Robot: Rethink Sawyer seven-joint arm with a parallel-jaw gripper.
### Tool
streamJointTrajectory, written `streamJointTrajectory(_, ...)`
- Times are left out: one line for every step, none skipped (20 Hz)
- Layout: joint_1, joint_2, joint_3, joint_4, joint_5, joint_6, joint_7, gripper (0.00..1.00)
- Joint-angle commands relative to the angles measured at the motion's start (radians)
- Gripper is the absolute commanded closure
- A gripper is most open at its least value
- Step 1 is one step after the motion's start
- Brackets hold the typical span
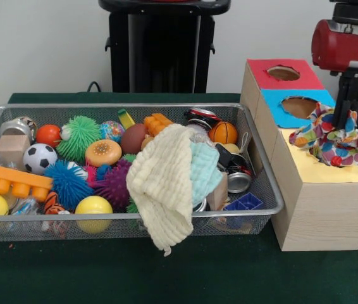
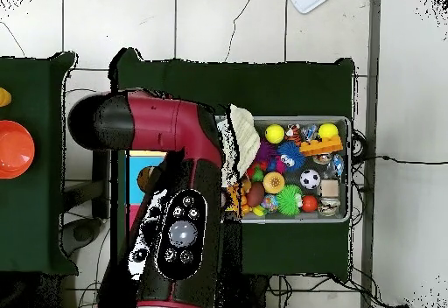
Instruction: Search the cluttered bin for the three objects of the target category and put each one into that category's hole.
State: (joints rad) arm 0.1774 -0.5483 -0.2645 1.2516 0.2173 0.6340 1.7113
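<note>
Cloth seems to be the target category, judging from the colourful patterned cloth [image 1: 333,140] that hangs bunched over the yellow top of the sorting box [image 1: 321,212], at the right of the front view, where the gripper [image 1: 342,119] comes down into its folds; the cloth looks pinched there, though the fingertips are buried in fabric and I cannot tell for sure that they are clenched. No yellow hole shows, the cloth covering where it would be, while the red-topped hole [image 1: 283,73] and the blue-topped hole [image 1: 300,106] further back stand open and empty. So one piece looks to be at its slot but not yet dropped through, and at least two wait in the wire bin [image 1: 268,190]: a cream waffle cloth [image 1: 163,183] draped over the near rim and a pale green cloth [image 1: 204,171] just beside it, among balls and cans. Room is tight between the bin's right edge and the box, which nearly touch; above the box there is free space, and in the overhead view the arm [image 2: 175,191] hides the box only partly
</note>
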Motion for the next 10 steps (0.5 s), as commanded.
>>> streamJointTrajectory(0.005, 0.053, 0.017, 0.107, 0.026, 0.135, 0.273, 1.00)
streamJointTrajectory(0.006, 0.053, 0.018, 0.105, 0.030, 0.141, 0.279, 1.00)
streamJointTrajectory(0.009, 0.052, 0.019, 0.105, 0.034, 0.145, 0.282, 1.00)
streamJointTrajectory(0.012, 0.051, 0.019, 0.108, 0.036, 0.147, 0.286, 1.00)
streamJointTrajectory(0.015, 0.050, 0.020, 0.110, 0.039, 0.150, 0.290, 1.00)
streamJointTrajectory(0.017, 0.049, 0.018, 0.113, 0.040, 0.149, 0.292, 1.00)
streamJointTrajectory(0.020, 0.048, 0.017, 0.116, 0.041, 0.148, 0.295, 1.00)
streamJointTrajectory(0.022, 0.047, 0.016, 0.121, 0.041, 0.146, 0.293, 1.00)
streamJointTrajectory(0.020, 0.047, 0.016, 0.121, 0.039, 0.147, 0.287, 1.00)
streamJointTrajectory(0.022, 0.046, 0.014, 0.125, 0.038, 0.143, 0.288, 1.00)
